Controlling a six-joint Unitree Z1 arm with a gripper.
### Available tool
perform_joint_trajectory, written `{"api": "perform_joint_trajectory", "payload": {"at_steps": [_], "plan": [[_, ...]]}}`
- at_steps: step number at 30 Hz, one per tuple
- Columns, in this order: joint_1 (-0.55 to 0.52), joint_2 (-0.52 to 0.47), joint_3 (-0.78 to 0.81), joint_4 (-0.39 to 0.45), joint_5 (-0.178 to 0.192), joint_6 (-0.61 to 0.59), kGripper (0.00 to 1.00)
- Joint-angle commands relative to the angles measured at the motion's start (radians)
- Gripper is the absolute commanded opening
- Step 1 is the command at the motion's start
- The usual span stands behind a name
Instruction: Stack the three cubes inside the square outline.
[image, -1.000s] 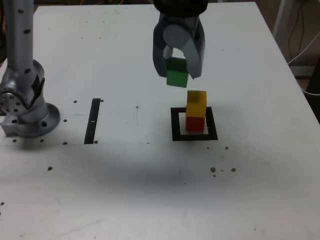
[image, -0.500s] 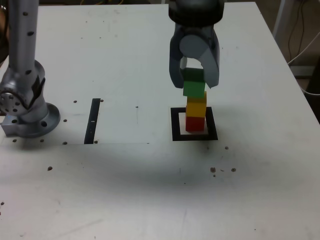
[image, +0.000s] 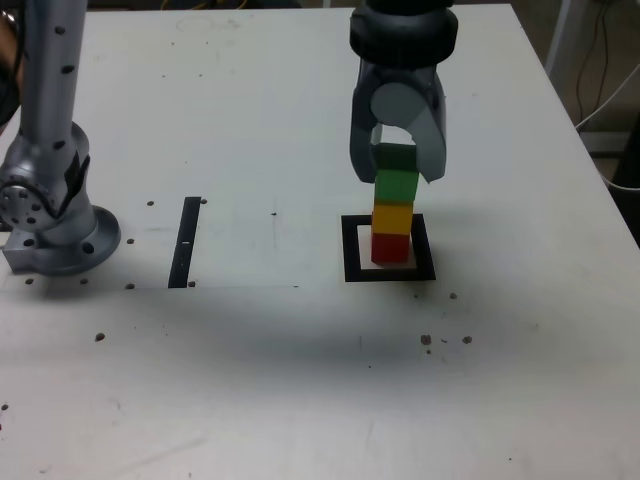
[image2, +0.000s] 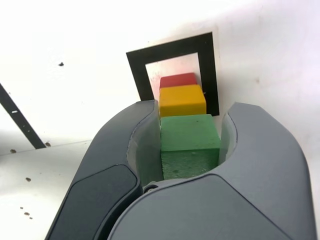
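The red cube (image: 390, 247) stands inside the square outline (image: 389, 275), with the yellow cube (image: 392, 217) on top of it. Directly over the yellow one sits the green cube (image: 397, 183), and my gripper (image: 398, 172) is shut on it from both sides. From the wrist view the green cube (image2: 189, 142) is clamped between the two grey fingers (image2: 125, 165), with the yellow cube (image2: 182, 99), the red cube (image2: 177, 80) and the square outline (image2: 137, 70) lined up beyond it. Whether the green cube rests on the yellow one or hangs just above it, I cannot tell.
The arm's grey base (image: 50, 215) stands at the exterior view's left. A narrow black strip (image: 186, 240) lies between it and the outline. Small dark specks dot the white table (image: 300, 380). Cables hang past the table's right edge (image: 610, 90).
The gripper carried the green cube to the exterior view's right and down, from beside the stack to directly over the yellow cube. Red and yellow cubes have not moved.
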Motion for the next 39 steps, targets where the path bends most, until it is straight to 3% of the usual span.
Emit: {"api": "perform_joint_trajectory", "payload": {"at_steps": [1, 9, 13, 17, 21, 25, 39], "plan": [[0.008, 0.001, 0.012, -0.011, 0.002, -0.002, 0.20], [0.020, -0.005, 0.046, -0.033, 0.001, -0.002, 0.20], [0.020, -0.013, 0.051, -0.032, -0.002, -0.002, 0.26], [0.021, -0.017, 0.055, -0.030, -0.001, -0.001, 0.51], [0.021, -0.027, 0.063, -0.039, 0.004, 0.000, 0.83], [0.021, -0.035, 0.070, -0.043, 0.002, 0.000, 0.99], [0.020, -0.066, 0.074, -0.027, -0.023, 0.000, 0.99]]}}
